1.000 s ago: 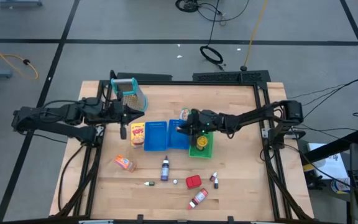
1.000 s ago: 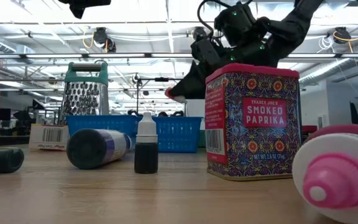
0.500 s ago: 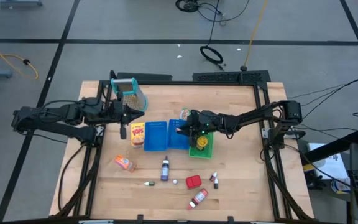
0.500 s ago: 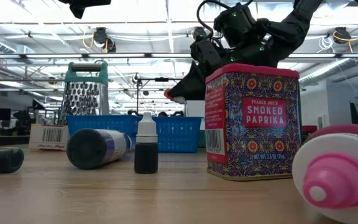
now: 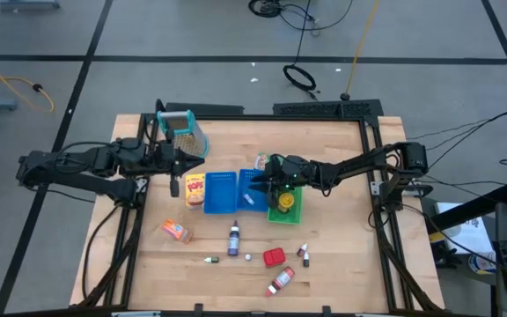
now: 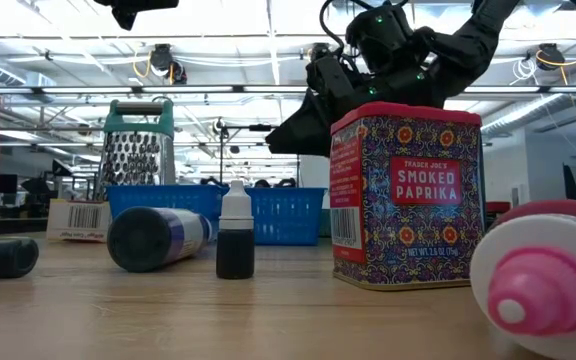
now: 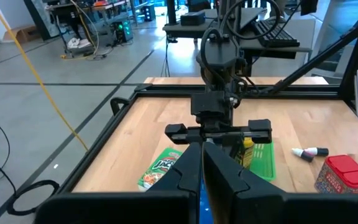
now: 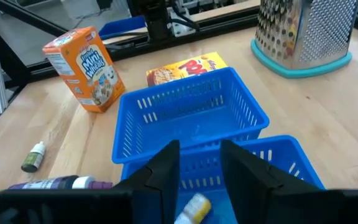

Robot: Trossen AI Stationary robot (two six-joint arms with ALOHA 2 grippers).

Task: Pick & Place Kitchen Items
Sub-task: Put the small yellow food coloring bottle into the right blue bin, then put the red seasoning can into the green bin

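Observation:
My right gripper is open and hangs above the right-hand blue tray, also seen in the low view. A tiny pale bottle lies on that tray's floor. My left gripper is shut and empty, in the air by the grater. The yellow box lies flat beside the left blue tray. The yellow-lidded jar stands in the green tray. Orange packet, purple bottle and red block rest on the table.
The green pouch lies behind the trays. Tiny bottles and a pink-capped bottle are scattered near the table's near edge, with a small green one. Bare wood lies at the far right.
My right gripper let go of a tiny bottle with a reddish end that it held at its fingertips. The bottle fell and now lies on the floor of the right-hand blue tray. The gripper stays above the tray.

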